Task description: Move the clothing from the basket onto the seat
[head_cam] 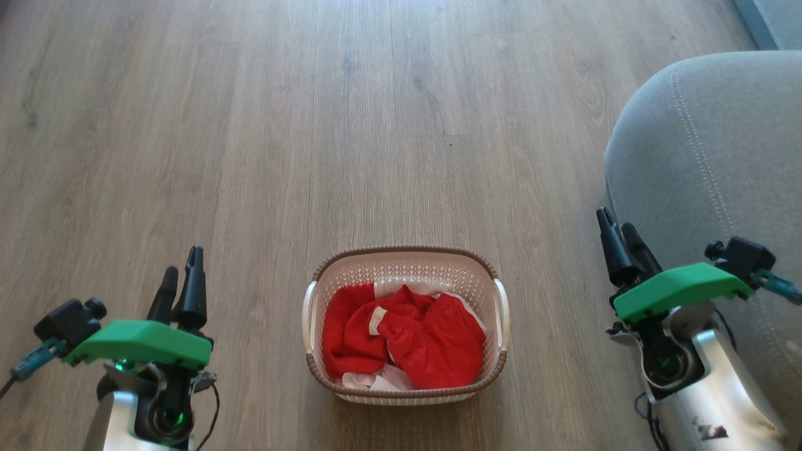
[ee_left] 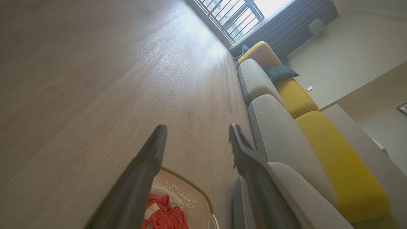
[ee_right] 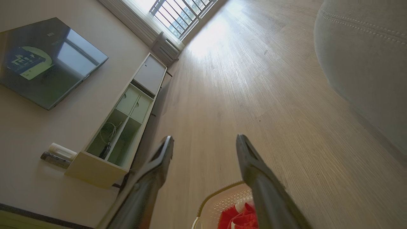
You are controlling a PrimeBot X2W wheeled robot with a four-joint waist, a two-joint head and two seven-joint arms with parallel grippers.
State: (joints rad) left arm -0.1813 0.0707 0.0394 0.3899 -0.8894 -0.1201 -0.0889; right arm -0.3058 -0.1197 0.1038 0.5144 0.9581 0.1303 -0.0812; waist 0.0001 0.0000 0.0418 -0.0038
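The cream-white basket (head_cam: 501, 300) with its brown rim stands on the wooden floor at the bottom middle of the head view. Crumpled red clothing (head_cam: 413, 338) with white trim lies inside it and peeks into the left wrist view (ee_left: 165, 214) and the right wrist view (ee_right: 237, 218). The grey seat (head_cam: 714, 163) with pale stitching rises at the right. My left gripper (head_cam: 183, 266) hangs open to the left of the basket, holding nothing. My right gripper (head_cam: 617, 227) is open too, between the basket and the seat's rounded corner.
Wooden floor (head_cam: 351, 125) stretches ahead of the basket. A long sofa with grey cushions and yellow backs (ee_left: 302, 127) runs toward a window. A low cabinet (ee_right: 124, 127) and a wall-mounted screen (ee_right: 47, 60) stand on the opposite side.
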